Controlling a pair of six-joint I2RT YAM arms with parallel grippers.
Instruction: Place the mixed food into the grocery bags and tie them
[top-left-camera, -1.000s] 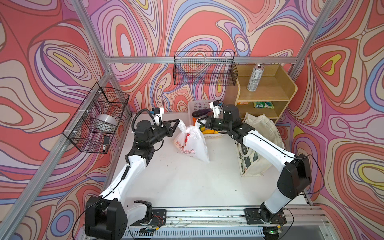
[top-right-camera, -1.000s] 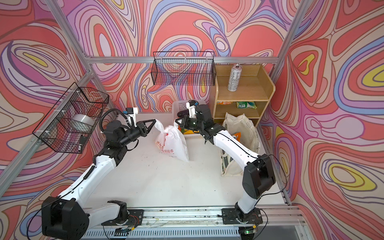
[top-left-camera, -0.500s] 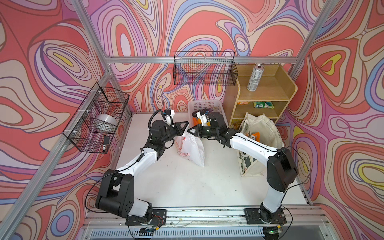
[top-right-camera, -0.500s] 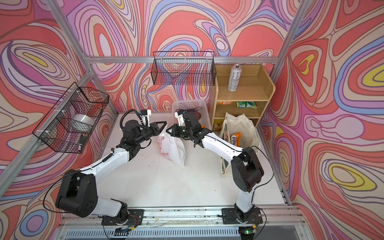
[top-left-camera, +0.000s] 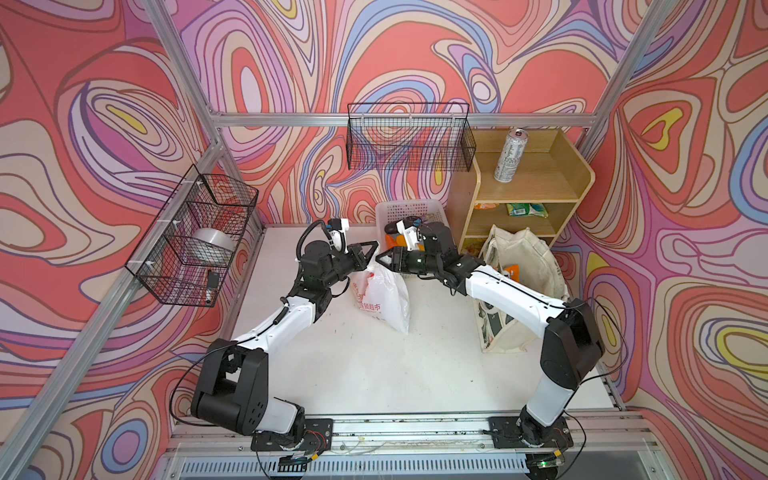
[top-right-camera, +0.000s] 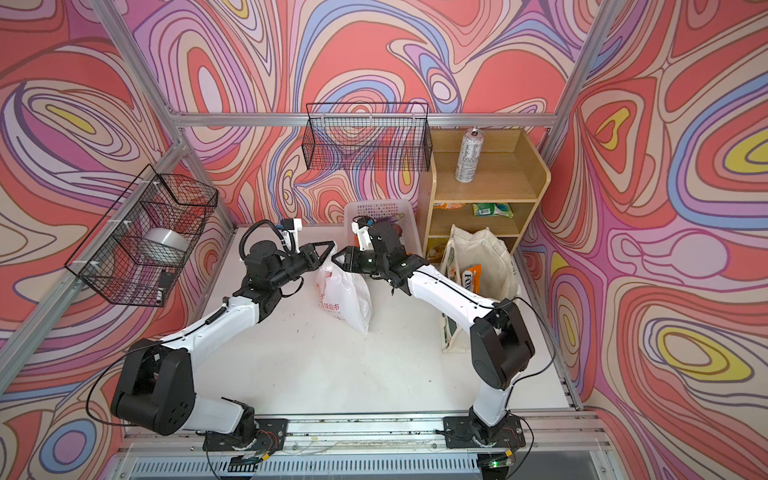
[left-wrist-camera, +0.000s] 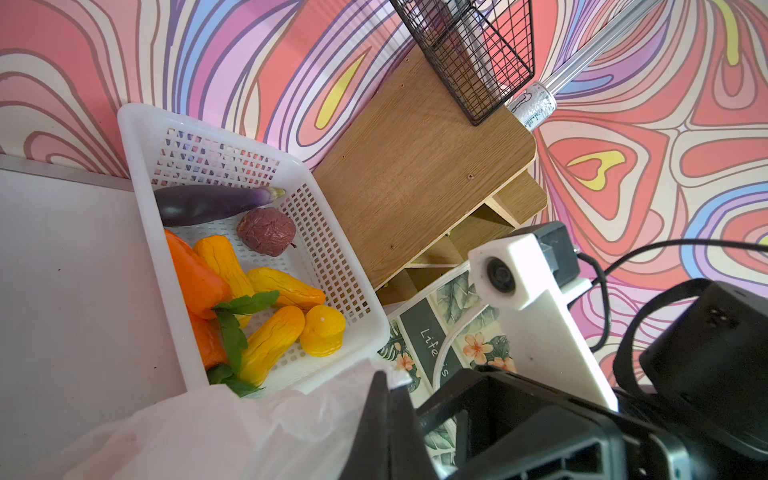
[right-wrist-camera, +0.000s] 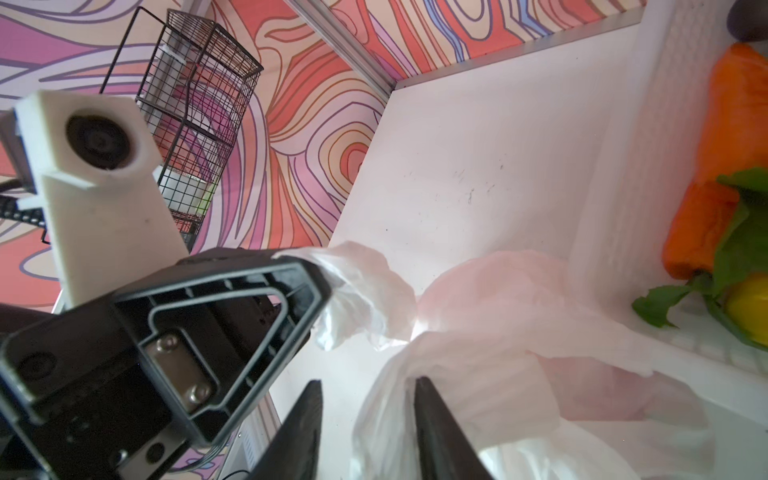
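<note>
The white plastic grocery bag (top-left-camera: 382, 291) (top-right-camera: 345, 295) with red letters stands mid-table, its top bunched. My left gripper (top-left-camera: 372, 249) (left-wrist-camera: 384, 378) is shut on a twisted handle (right-wrist-camera: 365, 291) of this bag. My right gripper (top-left-camera: 380, 258) (right-wrist-camera: 368, 380) faces it tip to tip, open, with one finger against the bag's film (right-wrist-camera: 498, 332) and nothing clamped. The cream canvas tote (top-left-camera: 523, 266) (top-right-camera: 478, 257) stands to the right, with packets inside. In the white lattice basket (left-wrist-camera: 137, 166) lie an eggplant (left-wrist-camera: 208, 203), a carrot (right-wrist-camera: 723, 145) and a lemon (left-wrist-camera: 322, 330).
A wooden shelf (top-left-camera: 528, 183) at the back right holds a silver can (top-left-camera: 509, 156) on top and a green snack packet (top-left-camera: 525, 210) below. Black wire baskets hang on the back wall (top-left-camera: 409, 141) and the left wall (top-left-camera: 195, 241). The lattice basket (top-left-camera: 409, 208) stands just behind both grippers.
Both grippers moved from either side of the bag to meet above its top. The right gripper opened and let go of the plastic. The left stayed shut on its handle.
</note>
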